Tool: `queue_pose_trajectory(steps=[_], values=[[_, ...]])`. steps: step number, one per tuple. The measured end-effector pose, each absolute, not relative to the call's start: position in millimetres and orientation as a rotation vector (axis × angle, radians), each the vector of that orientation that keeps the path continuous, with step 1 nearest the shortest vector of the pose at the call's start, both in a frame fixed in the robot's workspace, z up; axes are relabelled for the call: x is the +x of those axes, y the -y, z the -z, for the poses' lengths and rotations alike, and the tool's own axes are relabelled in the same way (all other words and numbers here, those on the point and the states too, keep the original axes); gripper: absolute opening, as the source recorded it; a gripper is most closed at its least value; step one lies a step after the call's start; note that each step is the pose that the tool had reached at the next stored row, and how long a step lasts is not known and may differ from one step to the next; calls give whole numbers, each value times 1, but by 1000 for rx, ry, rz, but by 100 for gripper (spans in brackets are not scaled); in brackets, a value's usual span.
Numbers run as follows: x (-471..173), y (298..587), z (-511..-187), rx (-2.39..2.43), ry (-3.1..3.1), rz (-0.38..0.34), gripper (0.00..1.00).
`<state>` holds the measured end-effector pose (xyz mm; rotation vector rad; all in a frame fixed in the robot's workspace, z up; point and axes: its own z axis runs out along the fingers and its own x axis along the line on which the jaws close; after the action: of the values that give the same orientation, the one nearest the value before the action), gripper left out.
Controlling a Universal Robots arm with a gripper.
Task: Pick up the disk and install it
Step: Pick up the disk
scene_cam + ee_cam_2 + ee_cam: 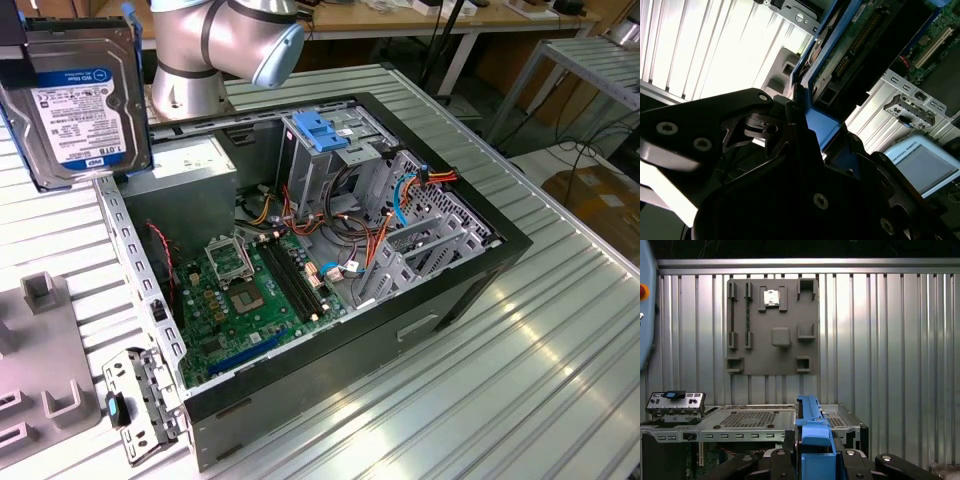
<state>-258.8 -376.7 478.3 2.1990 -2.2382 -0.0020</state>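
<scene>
- Exterior view: ribbed metal table (520, 330) runs under everything, well below the gripper (815, 460).
- PC case (330, 355), lid off, lies open on it, below the gripper and toward the exterior view's right.
- Grey fixture plate (772, 325) w/ holders lies flat on the table beside the case, well apart from the gripper.
- PSU box (185, 175) in the case corner is the nearest thing under the held disk (75, 105). You've little room there.
- Drive cage (330, 165) w/ blue latch (320, 130) on top stands deeper in the case, apart from the gripper.
- The disk hangs in the air on edge, label toward the camera, over the case corner. The gripper's jaws are closed on its blue rail (812, 425).
- Handling, my read: stiff, dense metal, heavy for its size and shock-sensitive. The plastic rail looks smooth, so it could slip. Hold by rails or edges, never on the bare circuit board (855, 45) on its underside.
- Cables (375, 245) bunch just beside the cage, so there's prob. a snag risk.
- Small I/O bracket (140, 405) is attached to the case's edge, swung out above the table, clear of the gripper.
</scene>
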Motion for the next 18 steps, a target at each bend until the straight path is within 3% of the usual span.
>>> queue_pose_trajectory(steps=[18], values=[[-229,377,-478,2199,2238,2,37]])
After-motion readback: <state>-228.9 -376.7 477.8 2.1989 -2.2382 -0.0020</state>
